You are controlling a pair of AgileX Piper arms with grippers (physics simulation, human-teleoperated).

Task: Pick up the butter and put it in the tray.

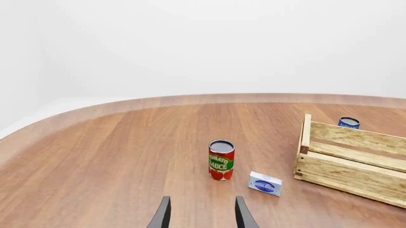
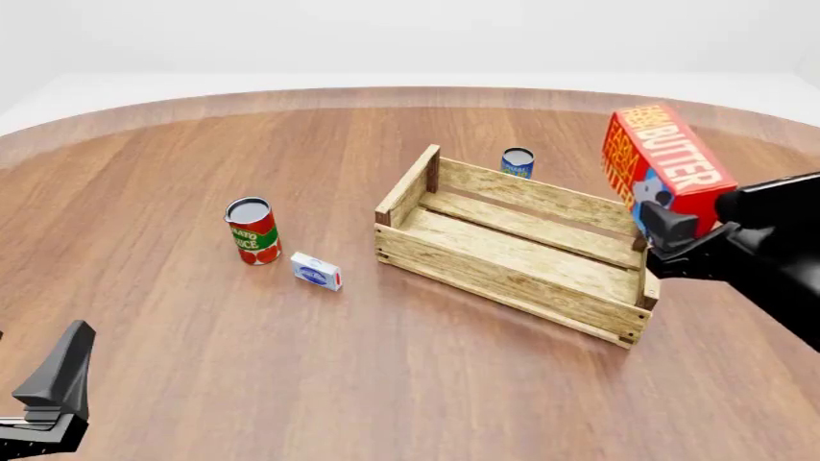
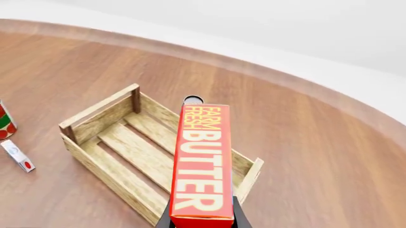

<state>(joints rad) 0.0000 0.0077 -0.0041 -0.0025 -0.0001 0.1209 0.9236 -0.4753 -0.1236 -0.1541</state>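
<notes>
At the far left of the front view, the left gripper [image 2: 49,399] sits low over the near edge of the tabletop [image 2: 384,384], well apart from everything else. Its wrist view shows the two dark fingers [image 1: 162,216] spread with bare wood between them, so the jaws are parted and hold nothing.

Further right stands a tomato sauce can [image 2: 253,230], upright, with a red and green label. Just beside it, a little nearer the camera, lies a small white-and-blue box [image 2: 315,271] with a red end; the two are close but not touching.

Right of centre rests the tray [image 2: 423,187], a slatted wooden crate set at an angle on the tabletop, its inside bare. Behind its far wall a blue can [image 2: 518,161] stands upright, outside the crate.

At the right, the butter [image 2: 666,163] is off the tabletop, tilted, with its white lettering facing the camera. It hangs above the tray's right end board, near the rim rather than down inside. The right gripper [image 2: 669,230] has it by the lower end: in the right wrist view the carton [image 3: 201,161] runs lengthwise away from the camera, and the dark fingers [image 3: 238,216] press against its sides, the jaws closed onto it. Below the carton in that view lie the tray's floor slats [image 3: 133,147].
</notes>
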